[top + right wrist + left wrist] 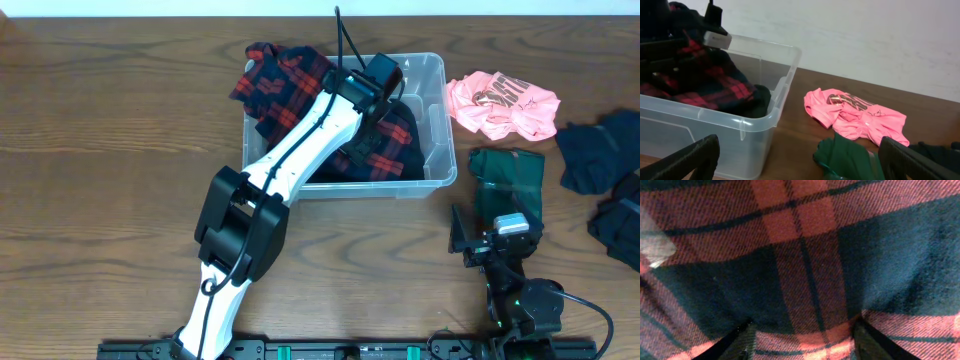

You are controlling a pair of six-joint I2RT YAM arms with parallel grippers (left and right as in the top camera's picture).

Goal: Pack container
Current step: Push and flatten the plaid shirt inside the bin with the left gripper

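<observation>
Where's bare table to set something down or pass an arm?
Free: wide bare table left of the container. Crowded: to its right, pink shirt, green garment, dark clothes close together. The container holds the plaid shirt.

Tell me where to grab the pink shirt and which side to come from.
Pinch the raised, crumpled ridge near the middle of the pink shirt, coming straight down with the right gripper. The shirt lies bunched and uncovered on the table beside the container. Its folds stand up, while its edges lie flat on the wood.
</observation>
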